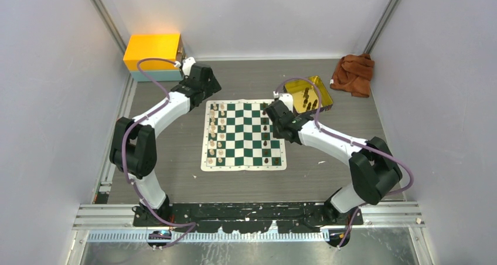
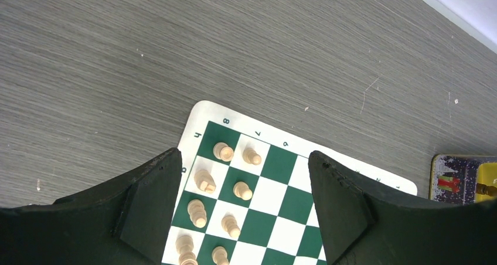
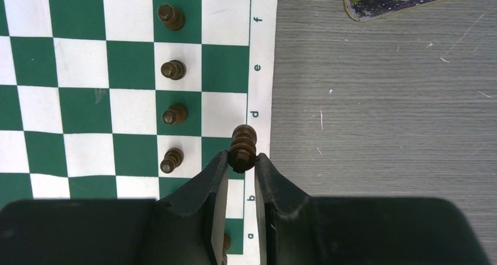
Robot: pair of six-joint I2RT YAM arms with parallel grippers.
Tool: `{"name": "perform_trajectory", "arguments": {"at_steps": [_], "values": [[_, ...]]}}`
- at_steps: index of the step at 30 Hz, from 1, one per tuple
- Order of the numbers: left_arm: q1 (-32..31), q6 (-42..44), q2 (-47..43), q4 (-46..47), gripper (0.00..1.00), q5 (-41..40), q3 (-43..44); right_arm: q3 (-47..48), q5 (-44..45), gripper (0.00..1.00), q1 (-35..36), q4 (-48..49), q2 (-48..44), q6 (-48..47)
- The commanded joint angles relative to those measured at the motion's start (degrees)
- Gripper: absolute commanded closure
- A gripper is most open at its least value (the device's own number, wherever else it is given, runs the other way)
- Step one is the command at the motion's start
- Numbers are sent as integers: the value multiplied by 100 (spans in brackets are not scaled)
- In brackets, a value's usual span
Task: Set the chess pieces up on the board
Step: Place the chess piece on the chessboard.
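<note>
right claw [image 3: 241, 156] tight around a dark chess piece [image 3: 242, 143], its long axis along the fingers [image 3: 215, 180]; left claw [image 2: 244, 155] wide, empty

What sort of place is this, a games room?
Probably a robot test booth, not a games room: white walls box in a table where a left arm and right arm, bolted to a metal rail, flank a chess board.
</note>
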Motion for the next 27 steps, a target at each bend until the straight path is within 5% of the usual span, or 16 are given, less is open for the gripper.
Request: {"name": "perform_trajectory", "arguments": {"at_steps": [1,27], "values": [[-11,58,-144,262,20,-111,54,2,120,99,26,503,119,-76],[-8,128,-11,217,20,-114,162,214,-98,99,32,780,637,-148]]}}
